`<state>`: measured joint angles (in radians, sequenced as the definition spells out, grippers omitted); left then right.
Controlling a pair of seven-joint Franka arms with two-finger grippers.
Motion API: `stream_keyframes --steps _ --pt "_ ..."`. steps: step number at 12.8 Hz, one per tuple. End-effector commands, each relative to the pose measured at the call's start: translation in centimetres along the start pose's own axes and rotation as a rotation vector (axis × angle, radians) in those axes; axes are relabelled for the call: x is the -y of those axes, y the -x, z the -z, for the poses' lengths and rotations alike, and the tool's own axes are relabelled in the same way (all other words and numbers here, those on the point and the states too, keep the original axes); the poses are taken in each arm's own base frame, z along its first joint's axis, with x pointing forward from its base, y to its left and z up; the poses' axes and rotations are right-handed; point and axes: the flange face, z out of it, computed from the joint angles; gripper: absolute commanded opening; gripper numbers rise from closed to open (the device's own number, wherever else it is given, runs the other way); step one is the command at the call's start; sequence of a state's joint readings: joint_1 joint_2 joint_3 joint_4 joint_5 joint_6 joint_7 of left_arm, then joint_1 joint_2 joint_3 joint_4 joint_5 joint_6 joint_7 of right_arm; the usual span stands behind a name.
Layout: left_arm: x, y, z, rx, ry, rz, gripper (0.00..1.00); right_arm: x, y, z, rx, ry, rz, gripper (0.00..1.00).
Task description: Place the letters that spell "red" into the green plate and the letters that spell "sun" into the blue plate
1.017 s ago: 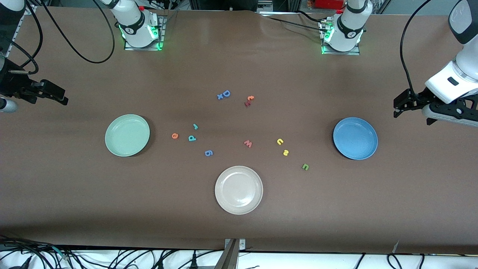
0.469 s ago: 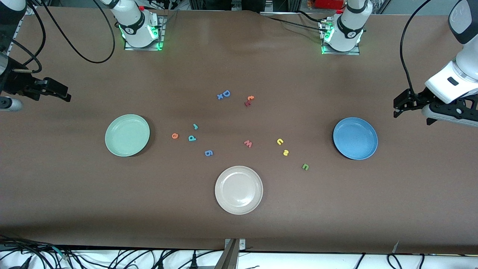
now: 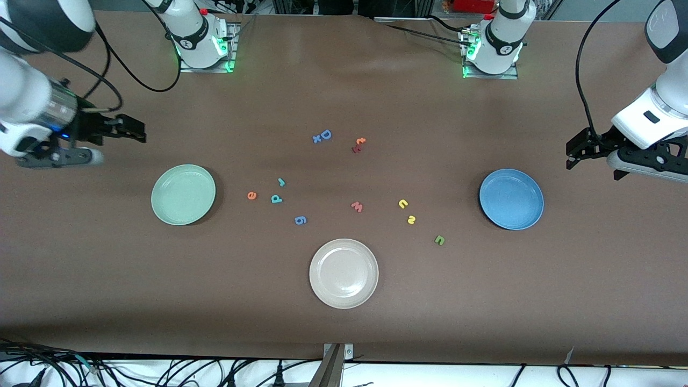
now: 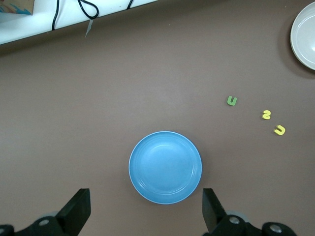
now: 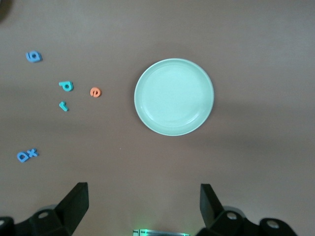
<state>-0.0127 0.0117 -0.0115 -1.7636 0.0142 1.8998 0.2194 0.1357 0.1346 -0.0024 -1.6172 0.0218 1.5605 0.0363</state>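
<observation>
1. Front view showed the right gripper (image 3: 141, 130) wide and empty above the desk (image 3: 344, 333), just beside the green plate (image 3: 183, 194); "r" (image 3: 280, 181), "e" (image 3: 251, 195) and "d" (image 3: 276, 199) lay past that plate.
2. Left gripper (image 3: 571, 154) waited wide by the blue plate (image 3: 511, 199), "s" (image 3: 410, 219), "u" (image 3: 402, 203) and "n" (image 3: 439, 239) well apart from it.
3. Tiny letters could slip; the nearby blue "g" (image 3: 300, 220) risked a wrong pick.

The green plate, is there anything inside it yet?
No. The green plate shows only its bare inside in the front and right wrist views. Nothing covers it, though what lies under it is hidden.

Lighting: even, soft overhead light across the brown table (image 3: 344, 333), faint banded sheen near its middle. Shadows: short and diffuse beside each plate. Focus: crisp throughout, except motion blur on the right arm (image 3: 32, 102).
</observation>
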Motion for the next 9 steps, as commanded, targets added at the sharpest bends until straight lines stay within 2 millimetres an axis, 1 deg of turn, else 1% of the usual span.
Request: stream_keyframes --steps 1,2,4,5,6,7,9 --pt "-0.1 -0.4 0.4 -0.01 0.006 -0.008 1.0 3.0 -2.1 -2.9 0.014 0.015 -0.015 1.0" --pt "0.0 -0.4 0.4 -0.01 0.005 -0.007 1.0 4.4 -2.7 -4.2 0.029 0.022 -0.014 1.0" --pt "-0.3 -0.5 0.5 -0.012 0.006 -0.011 1.0 6.1 -4.1 -6.6 0.029 0.028 -0.029 1.0" --pt "-0.3 -0.5 0.5 -0.012 0.006 -0.011 1.0 7.5 -4.4 -7.5 0.018 0.031 -0.039 1.0" --pt "-0.3 -0.5 0.6 -0.014 0.007 -0.009 1.0 8.8 -4.6 -8.7 0.009 0.034 -0.071 1.0" --pt "-0.3 -0.5 0.5 -0.012 0.007 -0.011 1.0 10.7 -4.4 -10.0 -0.003 0.038 -0.111 1.0" --pt "-0.3 -0.8 0.9 -0.023 0.006 -0.009 1.0 12.6 -4.2 -13.0 -0.035 0.035 -0.18 1.0"
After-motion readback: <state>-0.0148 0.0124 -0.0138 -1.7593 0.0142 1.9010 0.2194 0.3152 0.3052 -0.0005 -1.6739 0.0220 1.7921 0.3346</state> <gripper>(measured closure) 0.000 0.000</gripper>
